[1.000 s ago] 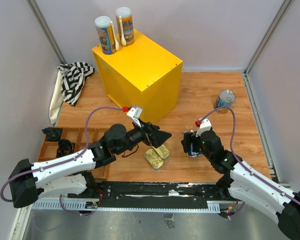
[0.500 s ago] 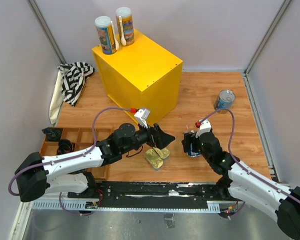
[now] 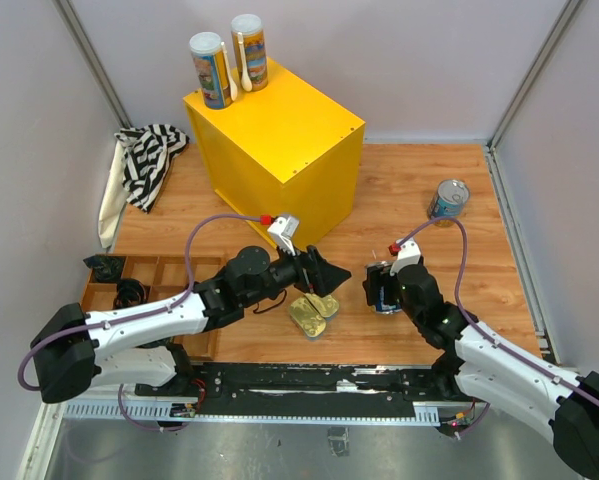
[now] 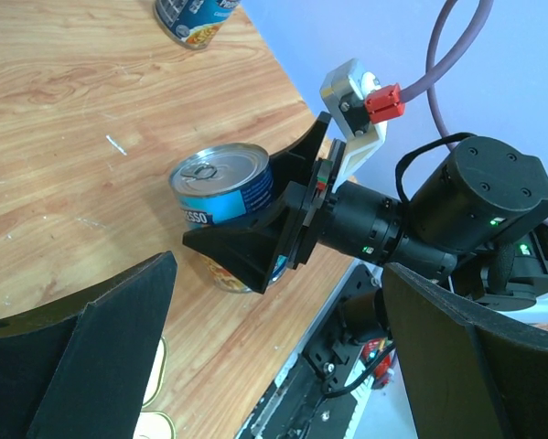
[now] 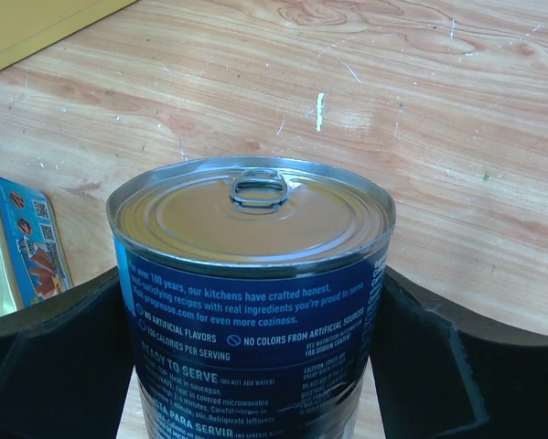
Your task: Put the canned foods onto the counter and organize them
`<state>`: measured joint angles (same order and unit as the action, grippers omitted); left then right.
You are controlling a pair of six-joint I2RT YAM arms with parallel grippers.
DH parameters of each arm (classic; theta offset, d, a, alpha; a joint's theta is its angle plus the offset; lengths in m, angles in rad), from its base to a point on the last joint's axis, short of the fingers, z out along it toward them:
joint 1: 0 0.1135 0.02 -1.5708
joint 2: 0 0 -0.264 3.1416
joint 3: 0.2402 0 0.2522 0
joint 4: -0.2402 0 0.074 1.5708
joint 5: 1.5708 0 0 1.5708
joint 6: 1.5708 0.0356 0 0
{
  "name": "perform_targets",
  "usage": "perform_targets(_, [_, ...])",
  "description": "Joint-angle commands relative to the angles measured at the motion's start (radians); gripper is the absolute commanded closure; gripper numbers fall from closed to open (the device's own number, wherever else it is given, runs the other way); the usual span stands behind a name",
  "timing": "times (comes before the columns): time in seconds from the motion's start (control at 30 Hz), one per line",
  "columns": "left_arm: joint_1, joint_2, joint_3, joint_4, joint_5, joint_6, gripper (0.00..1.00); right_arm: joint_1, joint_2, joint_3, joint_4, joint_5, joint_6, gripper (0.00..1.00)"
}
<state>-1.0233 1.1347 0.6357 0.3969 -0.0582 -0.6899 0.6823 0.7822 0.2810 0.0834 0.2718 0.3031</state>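
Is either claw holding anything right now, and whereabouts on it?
The right gripper clamps the blue-labelled can by its side walls, one finger each side. The left gripper holds nothing.

Blue can [image 5: 251,302] upright near gold tins [image 3: 307,316]

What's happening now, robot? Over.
Left pincer open near gold tins. Right pincer shut on blue soup can, standing on table. Yellow counter top mostly free.

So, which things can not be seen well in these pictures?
Right wrist view: the bottom edge cuts off the base of the blue can; whether the fingers press it is unclear.
Top view: the right gripper hides most of that can.
Top view: the left gripper covers part of one gold tin.
Left wrist view: the top edge cuts off the far can.
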Motion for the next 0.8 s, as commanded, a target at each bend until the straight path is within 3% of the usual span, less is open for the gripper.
perform_targets(0.0, [-0.005, 0.017, 0.013, 0.039, 0.001, -0.003, 0.01, 0.029, -0.031, 0.059, 0.137, 0.008, -0.018, 0.19])
perform_targets(0.03, [-0.005, 0.020, 0.014, 0.042, 0.003, -0.003, 0.01, 0.029, -0.031, 0.061, 0.137, 0.005, -0.019, 0.18])
perform_targets(0.1, [-0.005, 0.020, 0.013, 0.043, 0.003, -0.002, 0.01, 0.029, -0.035, 0.063, 0.134, 0.003, -0.017, 0.00])
perform_targets(0.5, [-0.006, 0.008, 0.002, 0.056, 0.005, 0.006, 0.01, 0.029, -0.054, 0.121, 0.072, -0.007, -0.015, 0.02])
perform_targets(0.67, [-0.006, -0.011, -0.017, 0.075, -0.003, 0.004, 0.01, 0.029, 0.012, 0.235, -0.052, -0.025, 0.018, 0.02])
perform_targets(0.77, [-0.005, -0.021, -0.036, 0.098, -0.003, 0.002, 0.01, 0.029, 0.116, 0.358, -0.214, -0.024, 0.049, 0.02])
